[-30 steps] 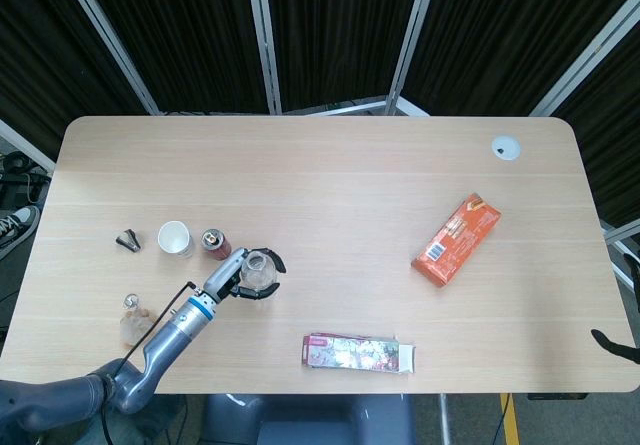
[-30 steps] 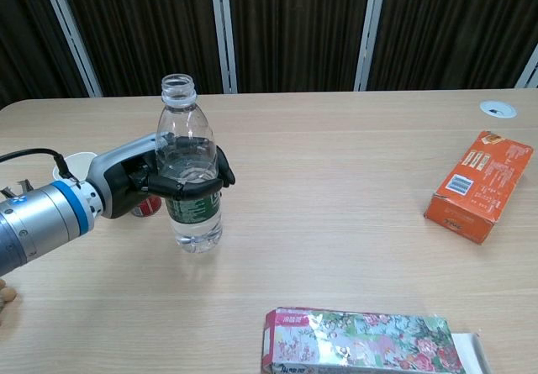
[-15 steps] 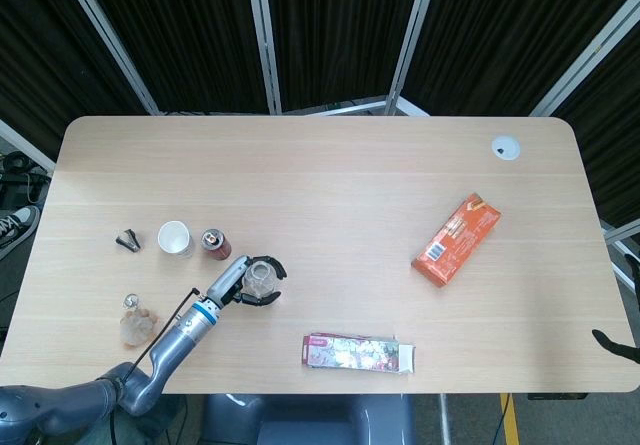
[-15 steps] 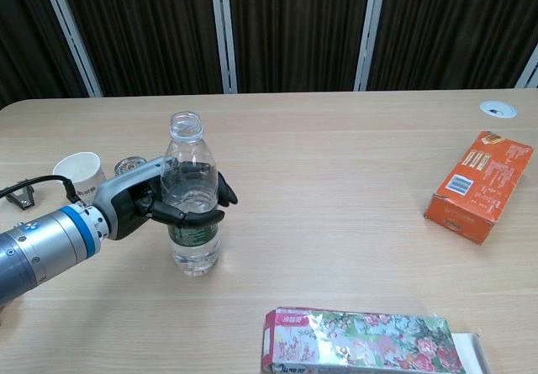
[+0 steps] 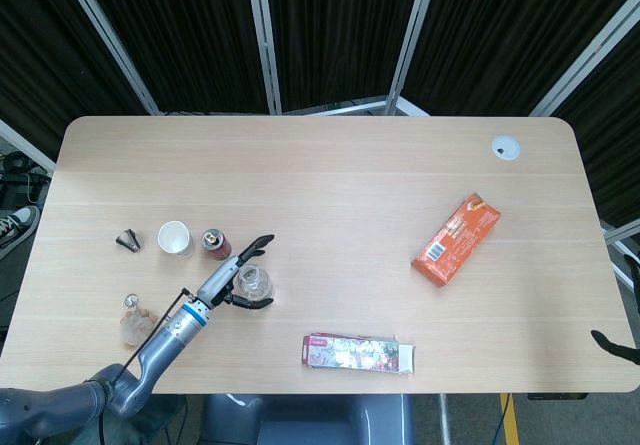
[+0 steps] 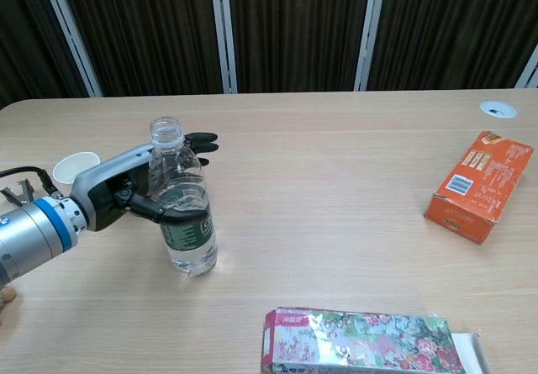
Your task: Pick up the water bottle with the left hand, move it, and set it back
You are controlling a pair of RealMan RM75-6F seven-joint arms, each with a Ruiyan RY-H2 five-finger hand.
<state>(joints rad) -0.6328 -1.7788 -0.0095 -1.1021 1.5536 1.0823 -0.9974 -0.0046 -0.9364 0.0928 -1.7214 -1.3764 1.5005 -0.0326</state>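
Observation:
The clear water bottle [image 6: 183, 214] with a green label and no cap stands upright on the table, left of centre; from above it shows as a round top [image 5: 255, 283]. My left hand [image 6: 118, 196] is beside it on its left with the fingers spread: the upper fingers [image 6: 200, 142] reach straight out behind the neck, and a lower finger lies against the front of the body. The same hand [image 5: 235, 270] shows in the head view, fingers fanned out around the bottle. A dark tip of my right hand [image 5: 612, 343] shows at the table's right edge.
A white paper cup [image 5: 175, 238] and a red can [image 5: 216, 243] stand just behind the left hand. A black clip [image 5: 129, 238] lies further left. A floral pack [image 5: 358, 352] lies at the front edge, and an orange box [image 5: 456, 239] on the right.
The bottle has come down and toward the front left and now stands on the table. The left hand's fingers, wrapped round it before, have spread apart.

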